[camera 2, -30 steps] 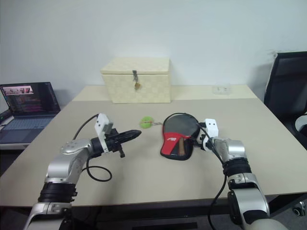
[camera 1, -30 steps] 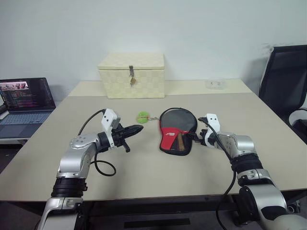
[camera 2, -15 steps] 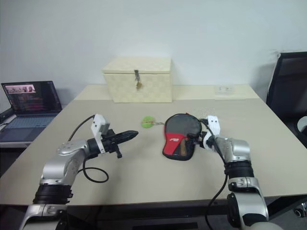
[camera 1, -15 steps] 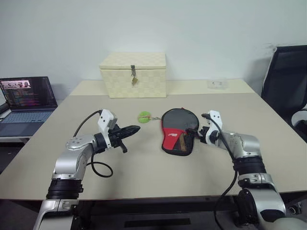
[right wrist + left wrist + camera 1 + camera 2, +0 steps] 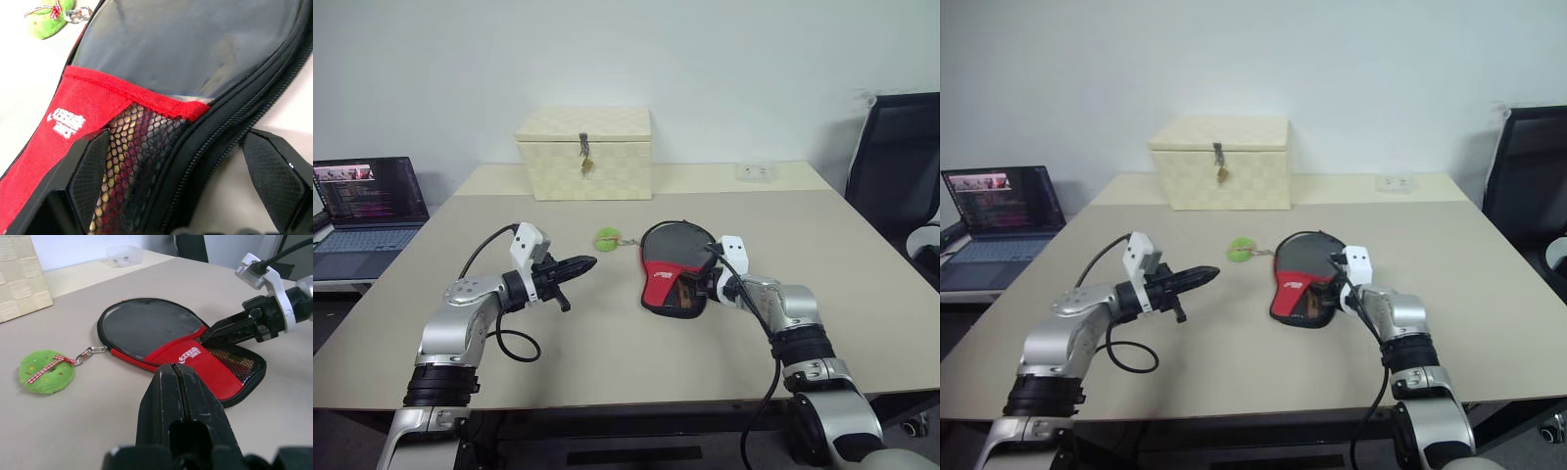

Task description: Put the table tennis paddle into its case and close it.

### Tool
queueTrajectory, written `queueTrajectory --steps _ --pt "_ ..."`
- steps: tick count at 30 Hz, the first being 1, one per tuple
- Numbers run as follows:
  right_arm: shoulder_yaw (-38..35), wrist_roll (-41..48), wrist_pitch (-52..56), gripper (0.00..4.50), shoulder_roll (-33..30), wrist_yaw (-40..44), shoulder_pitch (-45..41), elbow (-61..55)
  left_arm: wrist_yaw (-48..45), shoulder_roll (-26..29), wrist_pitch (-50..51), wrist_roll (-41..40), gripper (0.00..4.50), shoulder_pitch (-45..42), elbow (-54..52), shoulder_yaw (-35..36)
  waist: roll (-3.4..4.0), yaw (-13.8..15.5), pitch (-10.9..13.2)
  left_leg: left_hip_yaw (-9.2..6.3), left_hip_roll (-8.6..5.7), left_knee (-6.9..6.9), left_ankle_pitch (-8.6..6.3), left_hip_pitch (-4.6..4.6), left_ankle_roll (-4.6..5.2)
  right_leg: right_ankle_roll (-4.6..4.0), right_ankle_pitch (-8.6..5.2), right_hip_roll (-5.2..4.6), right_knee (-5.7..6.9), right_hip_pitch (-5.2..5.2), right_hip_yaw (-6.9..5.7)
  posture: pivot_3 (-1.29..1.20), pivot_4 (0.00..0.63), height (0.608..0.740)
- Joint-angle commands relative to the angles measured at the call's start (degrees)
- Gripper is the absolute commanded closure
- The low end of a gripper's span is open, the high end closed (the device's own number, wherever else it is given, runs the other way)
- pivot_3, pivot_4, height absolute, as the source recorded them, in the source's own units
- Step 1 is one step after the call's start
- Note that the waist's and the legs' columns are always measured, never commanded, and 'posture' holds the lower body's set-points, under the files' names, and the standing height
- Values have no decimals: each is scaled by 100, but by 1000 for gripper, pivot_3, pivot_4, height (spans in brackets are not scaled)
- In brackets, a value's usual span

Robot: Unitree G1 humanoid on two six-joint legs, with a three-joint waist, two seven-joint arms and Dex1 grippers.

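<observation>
I see the case (image 5: pixel 674 275) lying flat on the table (image 5: pixel 607 352), directly ahead of the right gripper (image 5: pixel 215 335). From the right wrist camera the two fingers straddle the case's zippered edge: one finger (image 5: pixel 90 171) lies over the mesh pocket (image 5: pixel 132 161) and red panel (image 5: pixel 58 147), the other finger (image 5: pixel 271 176) sits outside the black zipper band on bare table. The jaws stand wide apart around that edge; I cannot tell whether either pad is pressing the fabric. From the left wrist camera the fingertips meet the case where the red panel, the mesh and the clear black window join.

Table tennis paddle (image 5: pixel 122 147): I note it is inside the case. Through the mesh just ahead of the right fingers I read reddish and light wood tones, apparently the handle; the round end of the case shows a dark glossy face (image 5: pixel 146 328).

The left gripper (image 5: pixel 576 265) hangs above the table, clenched with nothing between its fingers (image 5: pixel 181 401), pointing toward the case but well apart from it. The green charm (image 5: pixel 606 238) lies on the table beyond its tips and a little to the side, clipped by a small metal link (image 5: pixel 91 351) to the round end of the case.

Beyond both grippers, at the far side of the table: a cream latched box (image 5: pixel 584 153).
</observation>
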Motion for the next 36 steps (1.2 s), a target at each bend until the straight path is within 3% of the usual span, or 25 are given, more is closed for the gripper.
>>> queueTrajectory --steps 1,6,9,22,28,36 --pt "-43 -18 -30 1292 63 16 -119 467 42 48 -96 -95 4500 19 -247 103 0 2 0 0 0 0 0 2 0 0 0 0 0 1 0 0 150 740" --pt "-324 191 51 2755 39 116 -280 847 63 115 -67 -124 4500 177 -358 179 -1 6 -1 -2 -1 0 0 29 0 1 0 0 -4 34 -1 0 150 740" --pt "-532 319 119 3179 7 135 -334 960 77 174 -44 -152 4500 270 -419 232 -1 10 -1 -6 -2 0 0 41 0 1 0 0 -6 48 -6 0 150 740" --pt "-662 524 529 3284 22 203 -140 521 -141 350 95 -261 4500 453 -575 139 -1 17 -1 -9 -3 -5 0 37 0 1 -1 -1 -14 48 -9 0 150 740" --pt "-39 913 1826 3298 225 357 619 -1448 -803 809 461 -480 4500 1034 -1128 3 -1 12 -1 -12 1 -53 0 33 0 -3 -4 -4 -43 36 -5 0 150 740" --pt "-24 1462 3576 3306 635 -66 1672 -3954 -1163 1214 798 -722 4500 1591 -1754 -16 -1 3 -1 -25 19 -78 -1 7 1 -39 -26 -13 -38 -12 -5 0 150 740"
